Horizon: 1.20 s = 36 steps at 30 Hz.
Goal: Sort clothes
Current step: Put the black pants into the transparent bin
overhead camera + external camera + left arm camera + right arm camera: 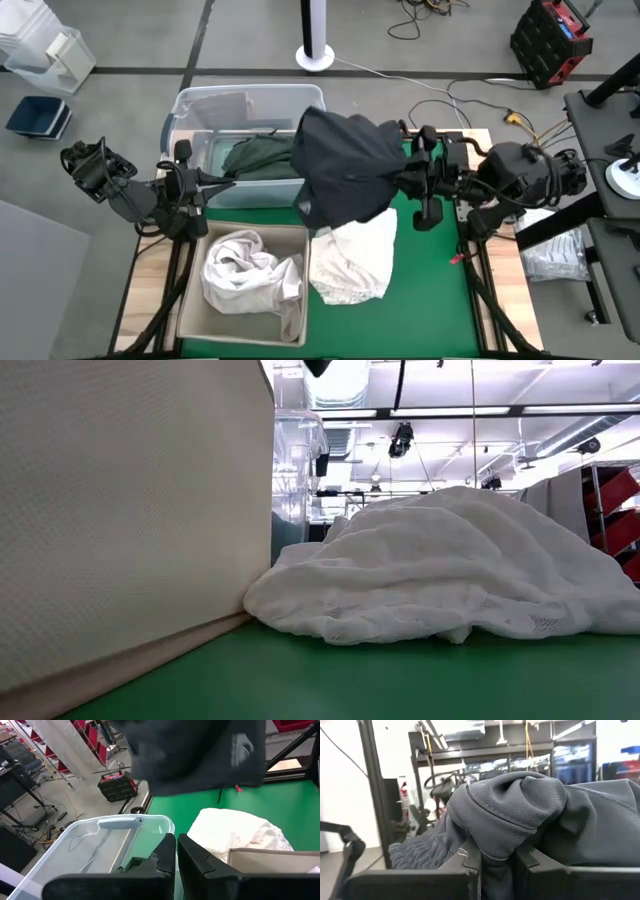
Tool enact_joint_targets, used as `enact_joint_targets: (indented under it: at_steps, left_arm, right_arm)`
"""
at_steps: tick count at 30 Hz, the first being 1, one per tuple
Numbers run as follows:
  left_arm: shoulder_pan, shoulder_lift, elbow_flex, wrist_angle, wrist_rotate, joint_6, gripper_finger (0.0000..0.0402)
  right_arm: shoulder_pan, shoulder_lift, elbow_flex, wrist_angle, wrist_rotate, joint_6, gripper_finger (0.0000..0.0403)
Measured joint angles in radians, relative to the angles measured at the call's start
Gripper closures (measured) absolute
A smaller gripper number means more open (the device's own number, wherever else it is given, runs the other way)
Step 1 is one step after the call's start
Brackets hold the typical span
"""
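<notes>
Right gripper (497, 865) pinches a fold of the dark grey garment (345, 165), fingers pressed onto the cloth, garment lifted clear and hanging over the near edge of the clear plastic tub (190, 110) and the green bench (430, 280). Left gripper (176, 857) has its fingers pressed together, holding nothing, parked beside the tub on the left side. Dark green garment (255, 155) already lies inside the tub; one white garment (245, 270) sits in the beige fabric bin (295, 330); a second white garment (350, 260) lies loose on the bench just beside the bin, partly under the hanging dark one. Step in hand, as I judge it: carrying the dark garment to the tub with the other dark item. Next move calls for swinging the right arm further over the tub so the whole drape clears the rim, lowering, then releasing; the hem trailing over the white piece could drag it or catch on the tub edge. After that the loose white garment looks left for the bin. Low view shows only that white heap against the bin wall.
</notes>
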Motion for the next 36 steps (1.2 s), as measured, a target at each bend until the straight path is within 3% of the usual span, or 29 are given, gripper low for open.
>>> enact_joint_targets:
  at_steps: [12,16,27,36]
  left_arm:
    - [0.000,-0.008,0.001,0.002,-0.005,0.008,0.0402]
    - [0.000,-0.013,0.020,0.004,-0.008,0.012,0.0402]
    - [-0.002,-0.017,0.113,0.009,-0.008,0.080,0.0402]
    - [-0.002,-0.030,0.135,0.009,-0.008,0.117,0.0402]
  right_arm:
    - [-0.137,0.170,0.248,-0.040,-0.016,-0.101,0.0365]
    - [-0.209,0.242,0.336,-0.086,-0.087,-0.067,0.0365]
    - [-0.433,0.446,0.579,-0.159,-0.410,0.054,0.0365]
    - [-0.576,0.579,0.672,-0.157,-0.500,0.127,0.0365]
